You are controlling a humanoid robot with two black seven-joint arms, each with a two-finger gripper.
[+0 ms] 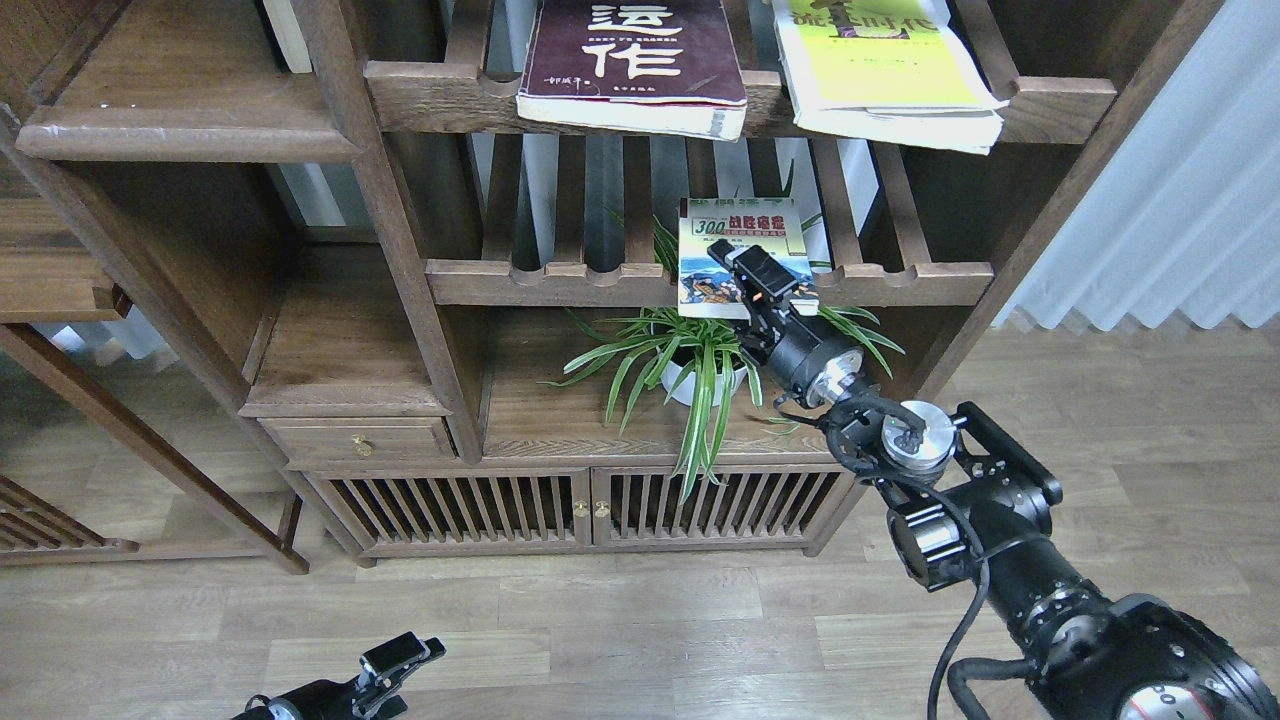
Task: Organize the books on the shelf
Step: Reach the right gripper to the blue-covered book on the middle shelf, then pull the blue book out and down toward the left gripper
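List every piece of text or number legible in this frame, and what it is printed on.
"运作": large white characters on the maroon book, cut off at the top edge.
"300": on the cream book at the right end effector.
Red characters beside "300", the maroon book's small print and the yellow-green book title: too blurred or cropped.

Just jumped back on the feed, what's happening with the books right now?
The right hand is on the cream "300" book, at the front rail of the middle slatted shelf. The maroon book and the yellow-green book lie on the slatted shelf above. The left hand hangs low, holding nothing.
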